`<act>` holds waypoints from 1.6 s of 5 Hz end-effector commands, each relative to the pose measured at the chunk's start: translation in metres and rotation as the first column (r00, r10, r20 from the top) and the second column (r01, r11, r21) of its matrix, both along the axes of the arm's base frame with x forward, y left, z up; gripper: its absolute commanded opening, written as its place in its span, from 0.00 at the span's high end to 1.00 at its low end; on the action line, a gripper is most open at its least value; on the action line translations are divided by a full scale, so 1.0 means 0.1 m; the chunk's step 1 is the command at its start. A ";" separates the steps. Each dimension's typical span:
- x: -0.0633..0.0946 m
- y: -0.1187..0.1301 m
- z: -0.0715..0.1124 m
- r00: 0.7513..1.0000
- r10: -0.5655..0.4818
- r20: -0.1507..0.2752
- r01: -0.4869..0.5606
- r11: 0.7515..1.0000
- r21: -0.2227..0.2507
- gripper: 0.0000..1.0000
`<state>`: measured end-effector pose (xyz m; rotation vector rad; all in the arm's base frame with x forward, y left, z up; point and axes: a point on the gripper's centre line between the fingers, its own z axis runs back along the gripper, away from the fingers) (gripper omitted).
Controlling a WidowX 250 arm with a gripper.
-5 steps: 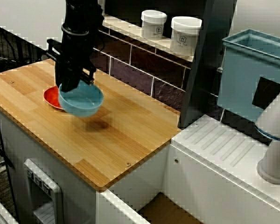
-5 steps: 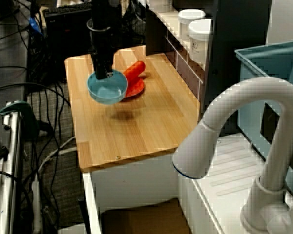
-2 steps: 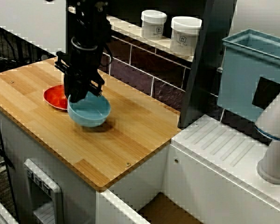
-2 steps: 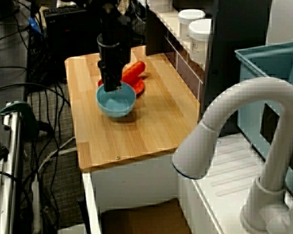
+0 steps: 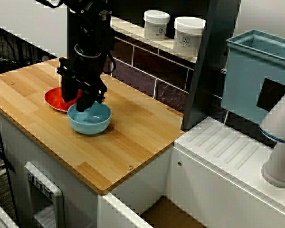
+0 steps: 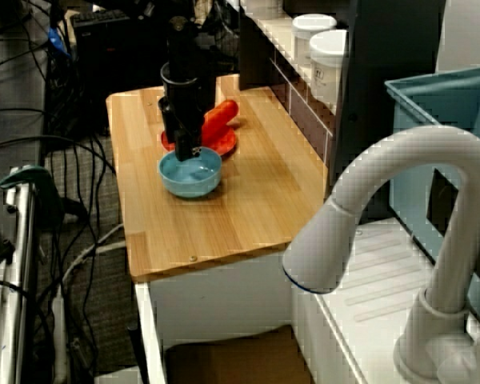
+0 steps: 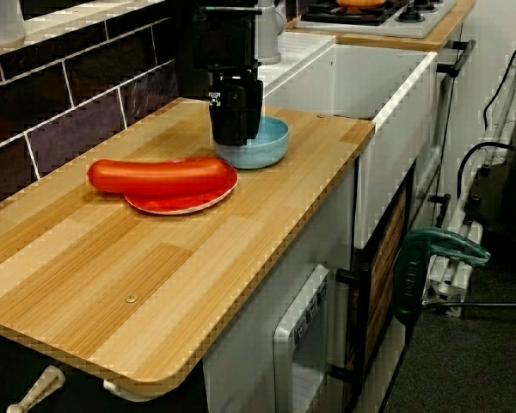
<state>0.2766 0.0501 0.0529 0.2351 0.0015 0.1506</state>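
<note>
While the blue bowl (image 5: 91, 121) sits flat on the bench (image 5: 133, 142), near the middle of it, the hand (image 5: 87, 101) stands upright over the bowl's rim on the side facing the red plate (image 5: 53, 99).

Hand: fingers at the rim, one tip seeming to reach inside in the view over the tap. They do not pinch the rim but stand loose.

Bowl: its blue inside and outside walls show beside the finger.

Red plate: just beside the bowl, toward the bench's free end. The low view along the bench shows a long red item (image 7: 159, 175) lying across it, one end overhanging the rim toward the wall.

Two white lidded jars (image 5: 156, 23) (image 5: 188, 36) stand on a ledge above the dark tiles (image 5: 147, 64); contents hidden.

Surface: light wood, fixed by screws at the corners. Past the sink end are a white drainboard (image 5: 228, 147), a white tap (image 6: 384, 200) and a blue bin (image 5: 249, 80).
</note>
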 end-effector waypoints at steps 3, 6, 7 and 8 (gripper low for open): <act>-0.13 0.46 0.33 0.996 0.071 0.059 -0.069 0.997 -0.023 0.00; -0.30 0.58 0.16 0.995 0.070 0.069 -0.069 0.998 -0.009 0.00; -0.29 0.58 0.09 0.995 0.074 0.064 -0.074 0.997 -0.007 0.00; -0.25 0.55 0.05 0.995 0.079 0.068 -0.078 0.997 -0.007 0.00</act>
